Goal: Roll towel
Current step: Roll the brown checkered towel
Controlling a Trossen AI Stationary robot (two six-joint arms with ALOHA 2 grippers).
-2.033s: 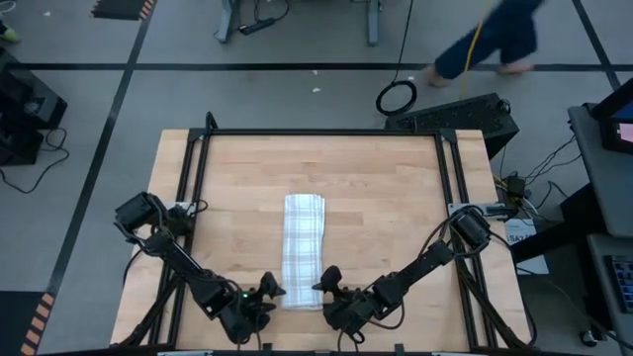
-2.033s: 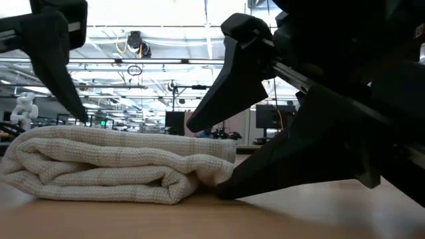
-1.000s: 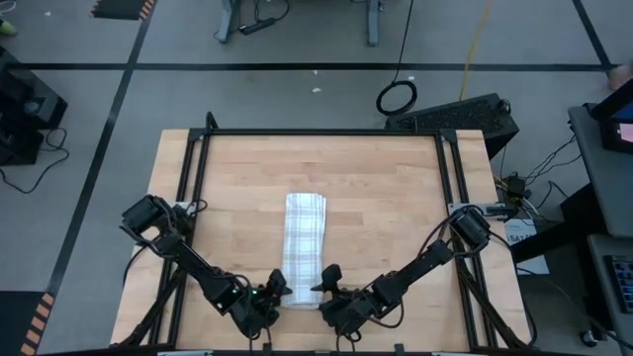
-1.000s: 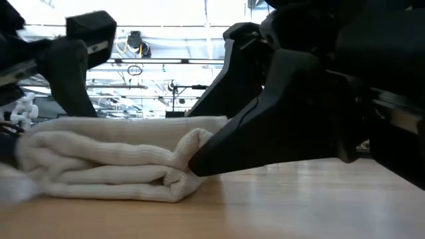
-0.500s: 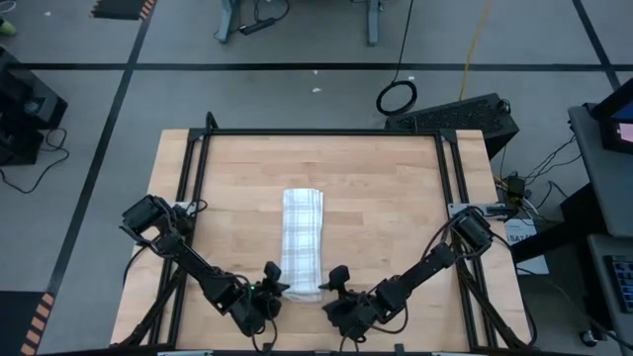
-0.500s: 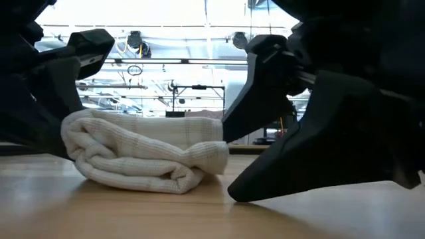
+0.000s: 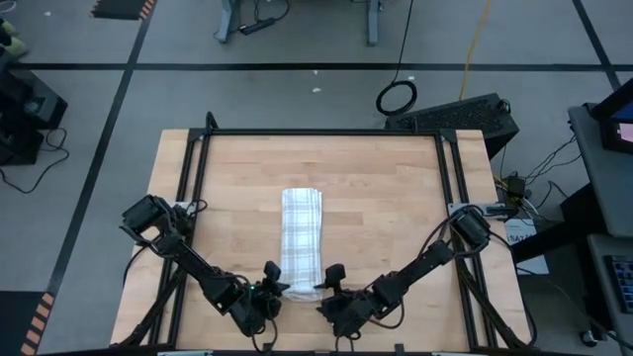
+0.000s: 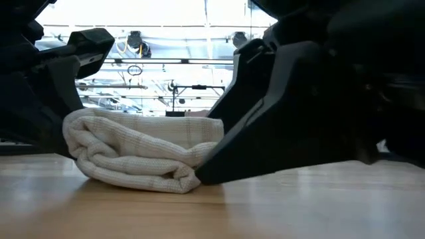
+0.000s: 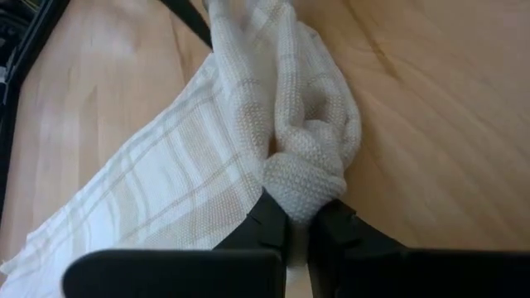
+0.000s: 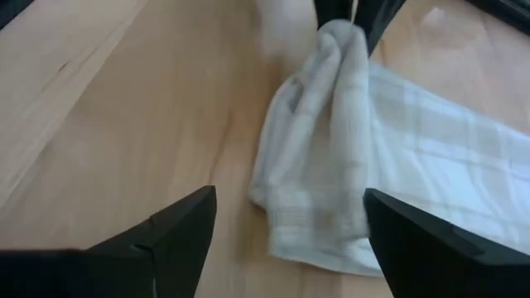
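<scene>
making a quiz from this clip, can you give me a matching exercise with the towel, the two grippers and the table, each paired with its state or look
Column one:
1. towel
2. left gripper
3. right gripper
4. table

Column two:
A. open, fingers spread at the towel's near end
B. pale wood, black frame
C. shut on a bunched corner of cloth
D. white with a faint check, folded into a long strip

Pairs: 1-D, 2-C, 3-A, 4-B

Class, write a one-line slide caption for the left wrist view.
Left gripper pinches a bunched corner of the towel on the wooden table.
</scene>
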